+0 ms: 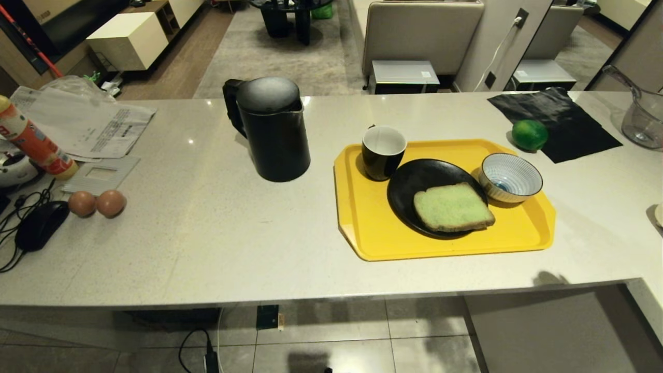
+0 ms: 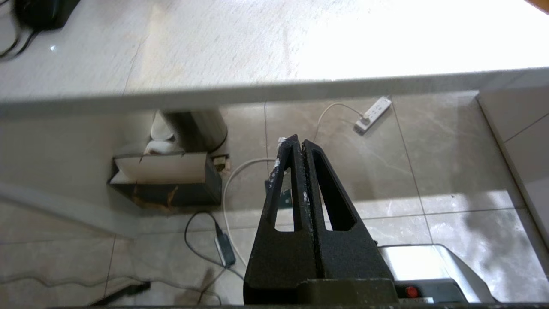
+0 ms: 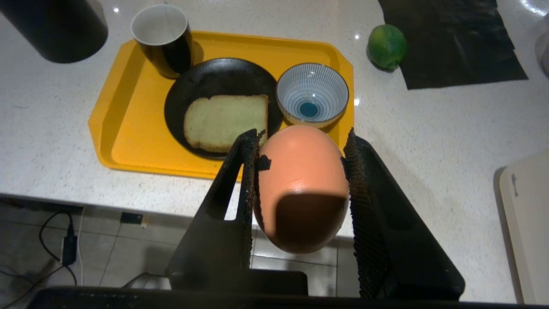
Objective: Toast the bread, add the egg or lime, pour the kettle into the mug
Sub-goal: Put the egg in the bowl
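While neither arm shows in the head view, we find our right claw (image 3: 300, 171) in its wrist view clasping the egg (image 3: 300, 189) between its two ridged fingers (image 3: 356, 193), the egg pinched at its sides, poised at the near edge of the tabletop (image 1: 233, 243) on the near side of the yellow tray (image 1: 373, 228). Our left claw (image 2: 299, 143) hangs below the tabletop's edge over the tiled floor (image 2: 429, 171), its fingers pressed together on nothing. We take the tray as our landmark. On it sits a black plate (image 1: 414, 181) bearing the bread (image 1: 453, 207), green face up; the mug (image 1: 383, 152) stands at the tray's far left corner, just touching the plate's rim, and a blue-and-white striped bowl (image 1: 510, 177) sits on the tray to the right of the plate. The kettle (image 1: 272, 129) stands upright on the tabletop just left of the tray, handle turned away. The lime (image 1: 530, 134) rests beyond the tray's far right corner, against the edge of a black sheet (image 1: 564, 122). Well to the tray's left we see two more eggs (image 1: 97, 203) side by side, a black mouse (image 1: 40, 224), papers (image 1: 88, 124) and a tilted can (image 1: 33, 140). A clear jug (image 1: 645, 116) stands far to the tray's right. Beyond the tabletop lies a room with a grey rug (image 1: 290, 57) and a pale sofa (image 1: 419, 31); beneath it, a power strip (image 2: 373, 113) lies on the floor.
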